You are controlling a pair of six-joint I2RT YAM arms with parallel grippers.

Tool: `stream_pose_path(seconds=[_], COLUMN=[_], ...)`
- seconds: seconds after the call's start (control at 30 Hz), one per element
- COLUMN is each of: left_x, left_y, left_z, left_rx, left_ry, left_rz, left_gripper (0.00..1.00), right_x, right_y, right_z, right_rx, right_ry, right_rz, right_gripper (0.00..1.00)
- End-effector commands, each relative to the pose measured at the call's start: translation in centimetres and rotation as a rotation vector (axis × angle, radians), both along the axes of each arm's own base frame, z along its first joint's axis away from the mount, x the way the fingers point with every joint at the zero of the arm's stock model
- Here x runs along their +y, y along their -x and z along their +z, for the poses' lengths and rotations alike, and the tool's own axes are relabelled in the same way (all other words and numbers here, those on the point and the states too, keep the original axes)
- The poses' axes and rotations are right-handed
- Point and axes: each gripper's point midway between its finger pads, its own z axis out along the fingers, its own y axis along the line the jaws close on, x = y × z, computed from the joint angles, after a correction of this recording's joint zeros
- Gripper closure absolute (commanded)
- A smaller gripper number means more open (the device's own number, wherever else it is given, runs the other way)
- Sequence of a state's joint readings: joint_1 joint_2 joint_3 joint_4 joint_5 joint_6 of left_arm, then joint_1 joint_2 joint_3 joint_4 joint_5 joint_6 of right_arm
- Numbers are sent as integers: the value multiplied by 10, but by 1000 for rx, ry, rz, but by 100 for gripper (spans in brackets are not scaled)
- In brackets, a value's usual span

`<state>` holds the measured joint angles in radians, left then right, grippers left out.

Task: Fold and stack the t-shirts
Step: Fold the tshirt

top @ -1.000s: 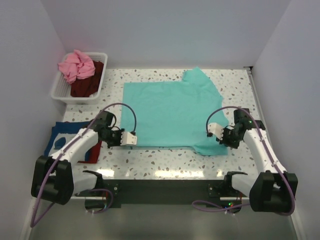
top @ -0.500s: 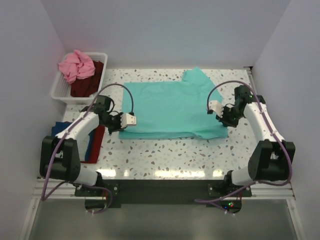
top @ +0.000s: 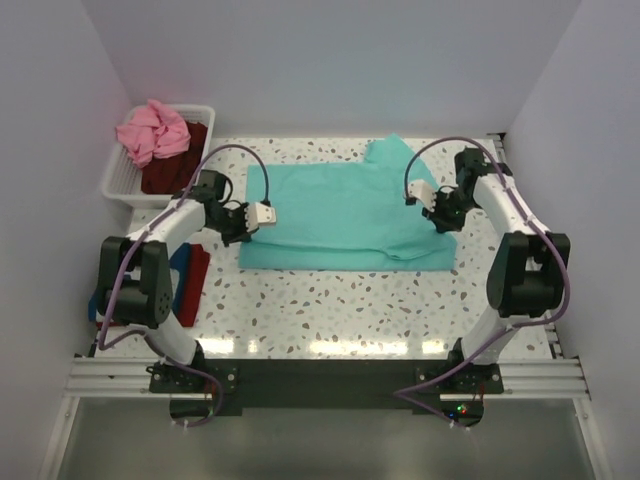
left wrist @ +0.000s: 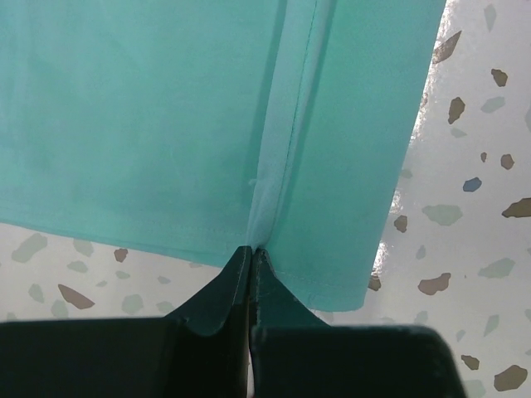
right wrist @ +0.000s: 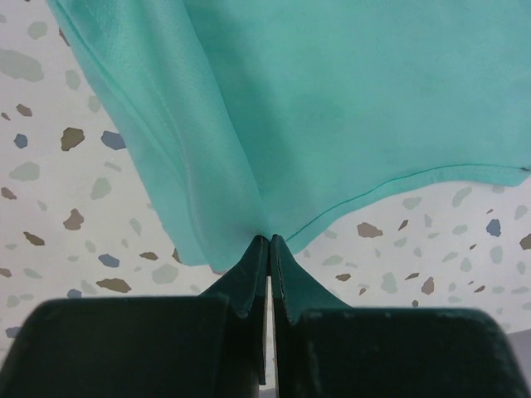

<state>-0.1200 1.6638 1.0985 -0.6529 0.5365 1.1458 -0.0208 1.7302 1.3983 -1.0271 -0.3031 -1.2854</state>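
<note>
Basket [top: 118, 182]: upper left, holding a pink t-shirt [top: 150, 132] and a dark maroon t-shirt [top: 186, 160] that wait their turn.
Blue and red t-shirts [top: 196, 285]: left edge, beside the left arm.
Left gripper [left wrist: 251, 251]: clenched on the near hem of the teal t-shirt [top: 340, 215], which lies at centre, probably to fold it back.
Right gripper [right wrist: 270, 240]: pinched on the hem's right end, keeping the fold even.
In the way: likely nothing, as the basket and the blue and red t-shirts sit apart.

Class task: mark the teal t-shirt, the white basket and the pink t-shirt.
teal t-shirt [top: 340, 215], top view, middle of its body
white basket [top: 117, 175], top view, its left wall
pink t-shirt [top: 152, 132], top view, crumpled heap in basket
</note>
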Motion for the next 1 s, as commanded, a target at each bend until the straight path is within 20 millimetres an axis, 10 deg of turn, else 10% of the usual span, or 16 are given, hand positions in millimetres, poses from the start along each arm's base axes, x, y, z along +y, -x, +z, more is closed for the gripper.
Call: stream_pose_path(seconds=[0.0,0.97], left_x=[2,6], left_y=[-24,-50], left_z=[12,-5], left_rx=[-54,-68], left_ry=[21,6], left_rz=[34,87], left_gripper=[100,100], right_x=[-2,-6], right_y=[-19,-69], right_z=[7,-13], right_rx=[-43,-60], right_ry=[17,53], right_rz=[2,-12], right_gripper=[100,100])
